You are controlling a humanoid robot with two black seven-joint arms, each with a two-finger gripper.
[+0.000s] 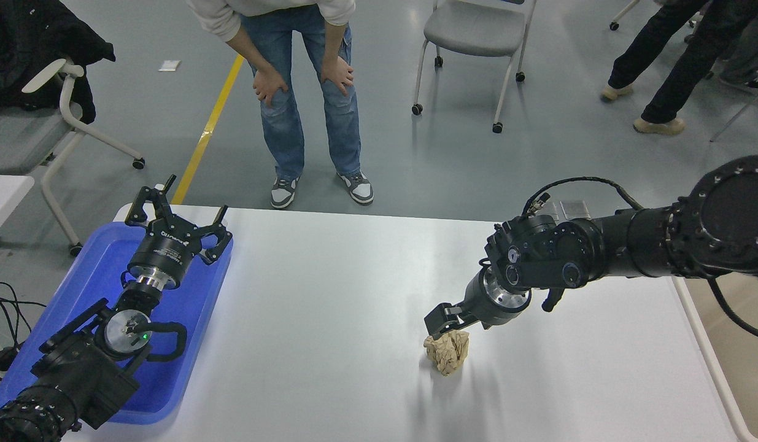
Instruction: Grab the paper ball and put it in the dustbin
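Observation:
The tan, crumpled paper ball lies on the white table, right of its middle. My right gripper hangs open right at the ball's top, one finger at its far-left upper edge, the arm reaching in from the right. I cannot tell whether it touches the paper. The beige dustbin stands off the table's right end, with only its pale rim and some inner wall in view. My left gripper is parked open over the blue tray at the lower left.
A shallow blue tray sits on the table's left end under the left arm. A person in jeans stands bent over at the far side. Chairs and other people's legs are on the floor behind.

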